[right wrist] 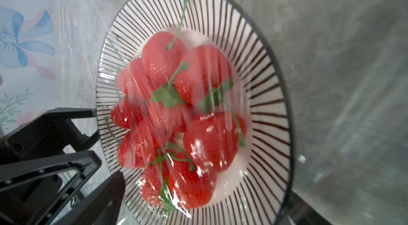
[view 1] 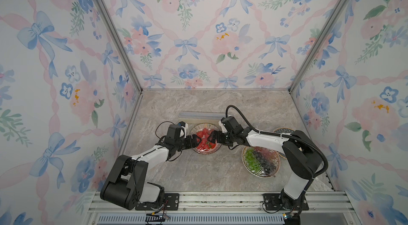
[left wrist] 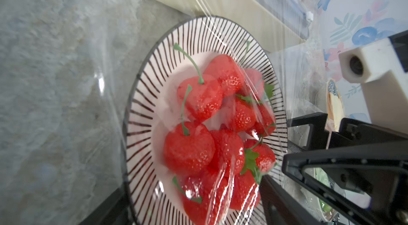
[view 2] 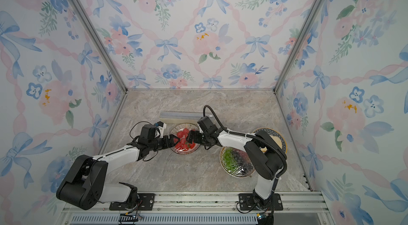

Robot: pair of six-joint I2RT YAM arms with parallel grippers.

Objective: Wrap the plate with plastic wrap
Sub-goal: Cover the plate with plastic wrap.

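- counter: grey marble, fills the lower middle in both top views
- box: mid-frame, just above the plate
- plate's got strawberries, with plastic wrap draped over it, all crinkly
- left gripper and right gripper: both spread wide, over opposite plate edges

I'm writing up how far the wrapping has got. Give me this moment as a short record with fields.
plate: striped rim, on the table just on the robot's side of the wrap box
contents: strawberries
plastic wrap: lies crinkled over the strawberries and the rim
left gripper: open, over one edge of the plate
right gripper: open, over the opposite edge
nearby: plate of grapes, looks film-covered too
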